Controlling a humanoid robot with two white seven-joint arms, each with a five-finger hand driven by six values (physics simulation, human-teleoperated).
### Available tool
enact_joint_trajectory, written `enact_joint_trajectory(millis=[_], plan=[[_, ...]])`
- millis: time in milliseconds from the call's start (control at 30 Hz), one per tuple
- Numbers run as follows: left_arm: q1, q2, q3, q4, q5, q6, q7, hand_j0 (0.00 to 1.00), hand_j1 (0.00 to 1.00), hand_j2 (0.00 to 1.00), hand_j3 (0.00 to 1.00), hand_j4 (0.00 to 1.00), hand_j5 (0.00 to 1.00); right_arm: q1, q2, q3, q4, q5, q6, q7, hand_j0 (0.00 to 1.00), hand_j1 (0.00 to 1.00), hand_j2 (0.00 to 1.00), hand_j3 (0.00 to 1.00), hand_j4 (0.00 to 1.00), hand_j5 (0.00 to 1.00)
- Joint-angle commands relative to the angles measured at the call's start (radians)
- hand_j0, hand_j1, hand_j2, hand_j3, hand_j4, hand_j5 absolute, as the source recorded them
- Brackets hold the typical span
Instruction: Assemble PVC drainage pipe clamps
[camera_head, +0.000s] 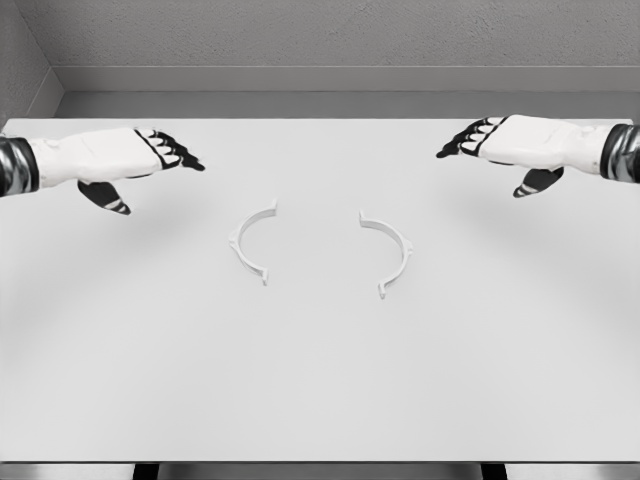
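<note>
Two clamp halves lie near the middle of the desk (320, 400), apart, curves facing: left half (250, 240), right half (388, 254). Farther back, the left hand (150, 160) and right hand (505, 150) hover, fingers relaxed, holding nothing. Nothing is joined yet; I think each hand must next reach down and grab a half.

No text, label, brand, number or sign can be read anywhere in the head view. The white table (320, 380), the 2 white half-clamps (252, 240) (390, 250) lying on it and the wall behind are all unmarked.
</note>
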Motion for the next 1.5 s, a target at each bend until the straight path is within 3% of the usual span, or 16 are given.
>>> enact_joint_trajectory(millis=[0, 100, 233, 300, 500, 667, 767, 933, 1100, 1467], plan=[[0.000, 0.023, -0.029, -0.005, 0.092, 0.003, 0.007, 1.00, 1.00, 1.00, 1.00, 1.00, 1.00, 0.000, 0.001, -0.001, -0.003, -0.007, 0.003, 0.000, 1.00, 1.00, 1.00, 1.00, 1.00, 1.00], [0.005, 0.026, -0.037, -0.002, 0.109, 0.003, 0.005, 1.00, 1.00, 1.00, 1.00, 1.00, 1.00, 0.000, -0.001, -0.005, -0.003, -0.016, 0.003, 0.000, 1.00, 1.00, 1.00, 1.00, 1.00, 1.00], [0.011, -0.054, -0.094, 0.003, 0.101, 0.003, -0.002, 1.00, 1.00, 1.00, 1.00, 1.00, 1.00, 0.021, -0.016, -0.031, 0.014, -0.215, 0.003, 0.000, 1.00, 1.00, 1.00, 1.00, 1.00, 1.00], [0.009, -0.109, -0.098, 0.058, 0.100, 0.003, -0.004, 1.00, 1.00, 1.00, 1.00, 1.00, 1.00, 0.054, -0.051, -0.030, 0.018, -0.329, 0.003, 0.000, 1.00, 1.00, 1.00, 1.00, 1.00, 1.00], [0.006, -0.212, -0.094, 0.221, 0.100, 0.003, -0.004, 1.00, 1.00, 1.00, 1.00, 1.00, 1.00, 0.067, -0.019, 0.012, 0.015, -0.341, 0.003, 0.000, 1.00, 1.00, 1.00, 1.00, 1.00, 1.00], [0.005, -0.232, -0.095, 0.224, 0.100, 0.003, -0.004, 1.00, 1.00, 1.00, 1.00, 1.00, 1.00, 0.104, 0.055, 0.016, 0.017, -0.343, 0.003, 0.000, 1.00, 1.00, 1.00, 1.00, 1.00, 1.00], [0.003, -0.246, -0.095, 0.239, 0.100, 0.003, -0.004, 1.00, 1.00, 1.00, 1.00, 1.00, 1.00, 0.109, 0.055, 0.018, 0.018, -0.404, 0.003, 0.000, 1.00, 1.00, 1.00, 1.00, 1.00, 1.00], [0.000, -0.247, -0.095, 0.239, 0.107, 0.003, 0.002, 1.00, 1.00, 1.00, 1.00, 1.00, 1.00, 0.114, 0.090, 0.030, 0.021, -0.406, 0.003, 0.000, 1.00, 1.00, 1.00, 1.00, 1.00, 1.00], [0.000, -0.262, -0.098, 0.239, 0.106, 0.003, 0.004, 1.00, 1.00, 1.00, 1.00, 1.00, 1.00, 0.109, 0.113, 0.030, 0.093, -0.404, 0.003, 0.000, 1.00, 1.00, 1.00, 1.00, 1.00, 1.00], [-0.003, -0.318, -0.098, 0.310, 0.101, 0.003, 0.002, 1.00, 1.00, 1.00, 1.00, 1.00, 1.00, 0.109, 0.161, 0.031, 0.124, -0.404, 0.003, 0.000, 1.00, 1.00, 1.00, 1.00, 1.00, 1.00]])
